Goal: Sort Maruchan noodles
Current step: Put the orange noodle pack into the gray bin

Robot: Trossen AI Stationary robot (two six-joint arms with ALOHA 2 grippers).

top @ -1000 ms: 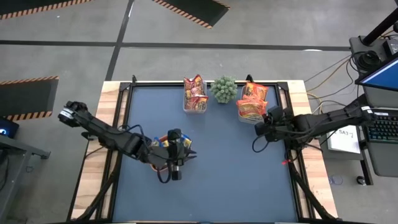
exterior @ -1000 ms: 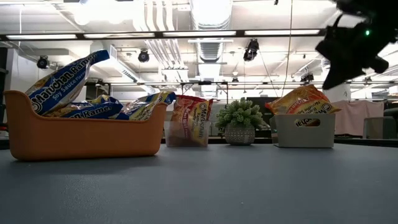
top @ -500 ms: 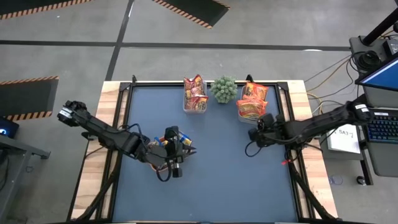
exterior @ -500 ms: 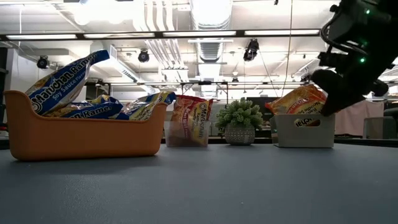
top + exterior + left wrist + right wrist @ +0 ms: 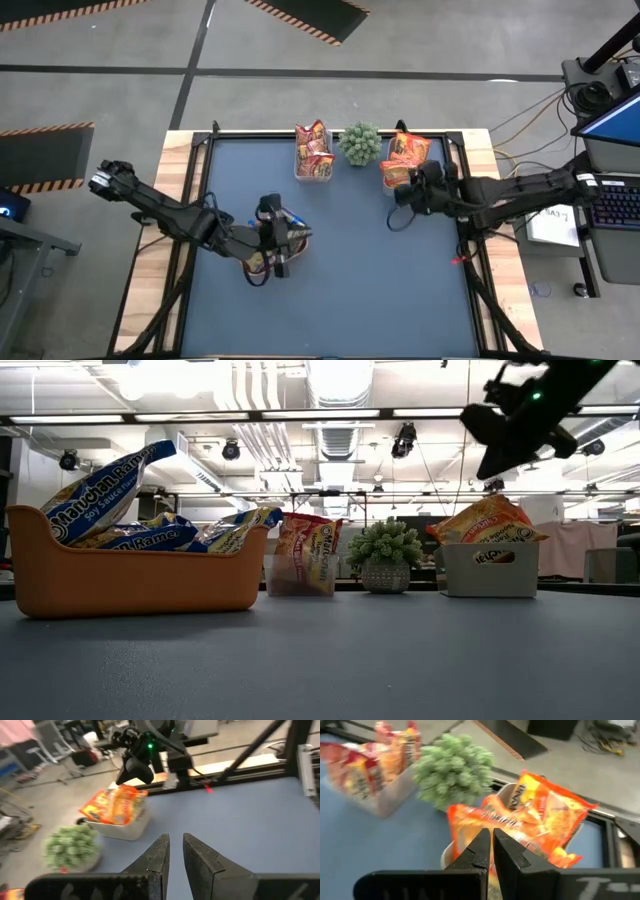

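Note:
Yellow-and-blue noodle packets [image 5: 110, 495] are piled in an orange tray [image 5: 130, 575] on the table's left half. My left gripper [image 5: 285, 238] hovers above that tray, shut and empty [image 5: 175, 837]. Red-orange packets [image 5: 314, 152] stand upright in a clear tub at the far edge. Orange packets [image 5: 405, 158] fill a pale tub [image 5: 490, 568] at the far right. My right gripper [image 5: 403, 190] hangs in the air just near of that tub, shut and empty [image 5: 491, 832], pointing at the orange packets [image 5: 535, 815].
A small potted green plant [image 5: 360, 143] stands between the two tubs at the far edge. Bare blue table [image 5: 370, 270] spreads across the middle and near side. A wooden frame [image 5: 500, 260] borders the table, and a desk with a keyboard [image 5: 612, 205] sits beyond the right edge.
My right gripper rose a little and moved slightly left and toward the far edge up to the orange-packet tub. My left gripper rose slightly above the orange tray. No packet has moved.

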